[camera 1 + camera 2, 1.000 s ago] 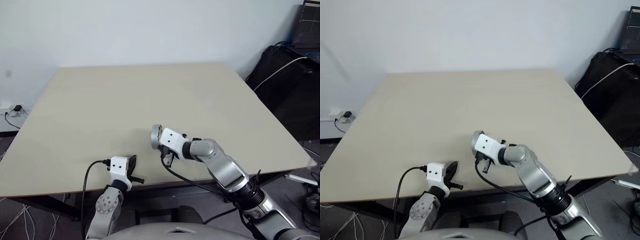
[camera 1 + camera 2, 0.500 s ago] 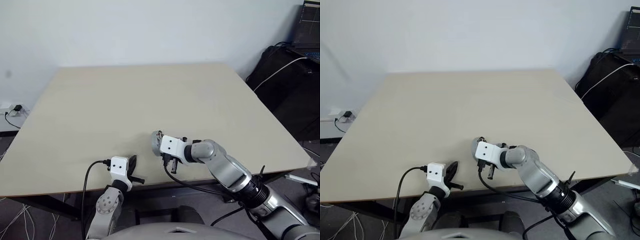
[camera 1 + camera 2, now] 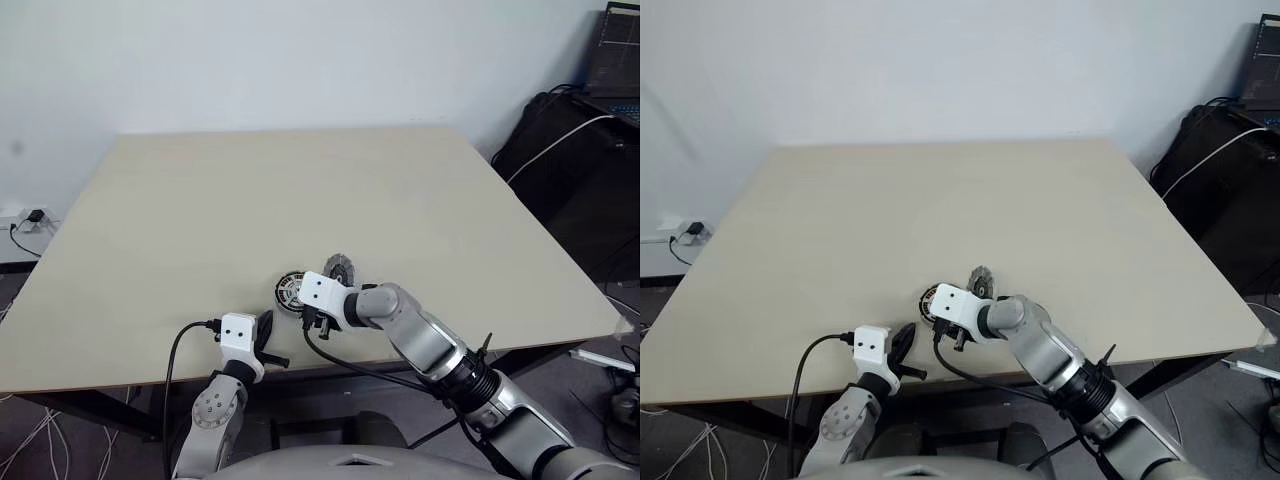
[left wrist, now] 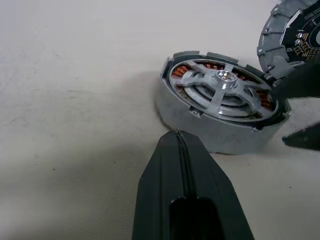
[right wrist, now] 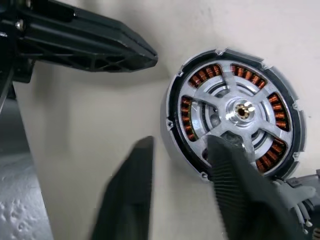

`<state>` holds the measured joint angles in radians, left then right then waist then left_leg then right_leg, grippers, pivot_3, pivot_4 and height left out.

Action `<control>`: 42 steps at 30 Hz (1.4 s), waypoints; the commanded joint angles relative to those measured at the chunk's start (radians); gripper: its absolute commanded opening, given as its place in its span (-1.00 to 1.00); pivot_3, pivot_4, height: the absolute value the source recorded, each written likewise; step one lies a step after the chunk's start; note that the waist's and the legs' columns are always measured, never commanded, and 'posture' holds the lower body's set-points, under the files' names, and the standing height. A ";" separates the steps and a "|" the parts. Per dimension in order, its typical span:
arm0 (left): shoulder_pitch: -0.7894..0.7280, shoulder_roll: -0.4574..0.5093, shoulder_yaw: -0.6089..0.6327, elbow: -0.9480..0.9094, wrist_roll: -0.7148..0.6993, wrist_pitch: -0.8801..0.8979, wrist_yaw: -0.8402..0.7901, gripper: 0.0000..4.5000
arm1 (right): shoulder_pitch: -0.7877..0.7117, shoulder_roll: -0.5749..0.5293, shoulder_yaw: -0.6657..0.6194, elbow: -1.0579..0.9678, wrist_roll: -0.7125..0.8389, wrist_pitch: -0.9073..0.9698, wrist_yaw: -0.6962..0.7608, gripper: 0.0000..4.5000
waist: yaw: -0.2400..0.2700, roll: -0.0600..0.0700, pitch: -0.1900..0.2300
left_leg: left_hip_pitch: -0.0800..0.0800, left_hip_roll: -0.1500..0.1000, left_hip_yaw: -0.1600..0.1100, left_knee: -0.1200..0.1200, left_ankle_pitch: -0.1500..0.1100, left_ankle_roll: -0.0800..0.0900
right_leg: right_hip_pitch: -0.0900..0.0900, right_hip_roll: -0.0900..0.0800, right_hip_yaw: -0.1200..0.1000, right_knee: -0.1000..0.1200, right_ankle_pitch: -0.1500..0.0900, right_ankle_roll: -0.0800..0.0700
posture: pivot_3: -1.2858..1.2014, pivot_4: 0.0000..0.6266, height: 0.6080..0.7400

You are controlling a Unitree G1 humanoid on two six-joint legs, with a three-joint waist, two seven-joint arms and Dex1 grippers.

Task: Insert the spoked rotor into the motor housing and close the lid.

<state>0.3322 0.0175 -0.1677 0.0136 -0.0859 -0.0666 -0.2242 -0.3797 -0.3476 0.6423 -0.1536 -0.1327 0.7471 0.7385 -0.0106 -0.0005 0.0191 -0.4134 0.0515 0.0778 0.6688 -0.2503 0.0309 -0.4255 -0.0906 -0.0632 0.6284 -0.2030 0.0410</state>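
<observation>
Pale and bare, the beige table (image 3: pixel 300 190) stands against a white wall, with a dark bag and cables on the floor off to the robot's right. Near the front edge sits the motor housing (image 5: pixel 235 122), and the spoked rotor (image 4: pixel 222 92) now lies seated inside it, silver spokes over the copper windings. A second ago the right gripper (image 5: pixel 182 165) hung above the table clamped on the round part; now it has come down and to the left and its fingers have parted, one black finger (image 5: pixel 235 190) lying over the rotor's edge and the other beside the housing wall, pinching nothing. That reads as the insertion done and a release under way. The lid (image 3: pixel 339 270) stands tilted on its edge just beside the housing on its far side (its ribbed rim and dark centre show in the left wrist view), so closing remains. The left gripper (image 4: pixel 181 150) rests with its fingers pressed together, empty, its tip just short of the housing's near wall. Little else crowds the work: the right arm itself covers part of the housing from above, and must clear before the lid can go on.
</observation>
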 commanded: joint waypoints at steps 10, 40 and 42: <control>0.000 0.003 -0.004 -0.019 -0.003 -0.013 -0.006 -1.00 | 0.001 0.256 -0.338 -0.118 0.051 -0.175 -0.363 -0.41 | 0.002 -0.001 -0.001 | 0.000 0.001 0.000 0.000 -0.002 -0.004 | 0.000 0.001 0.000 0.000 0.000 0.000 | 0.03 -1.00 1.00; 0.003 0.039 0.002 -0.059 -0.007 0.030 -0.028 -1.00 | 0.303 0.050 -0.361 -0.415 0.098 0.089 -0.247 -0.98 | -0.003 0.002 -0.001 | 0.002 0.000 0.000 -0.001 -0.002 -0.004 | 0.001 0.000 0.000 -0.001 0.000 0.000 | 0.03 -1.00 1.00; 0.003 0.038 0.003 -0.059 -0.007 0.031 -0.026 -1.00 | 0.283 0.059 -0.360 -0.403 0.125 0.085 -0.237 -0.98 | -0.003 0.002 -0.002 | 0.001 0.000 0.000 -0.001 -0.002 -0.004 | 0.000 0.000 0.000 -0.001 0.000 0.000 | 0.03 -1.00 1.00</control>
<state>0.3418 0.0548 -0.1671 -0.0004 -0.0901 -0.0294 -0.2494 -0.0687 -0.2977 0.2956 -0.5367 -0.0367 0.8565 0.4900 -0.0134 0.0015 0.0176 -0.4120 0.0518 0.0774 0.6674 -0.2522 0.0272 -0.4250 -0.0909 -0.0635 0.6275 -0.2034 0.0405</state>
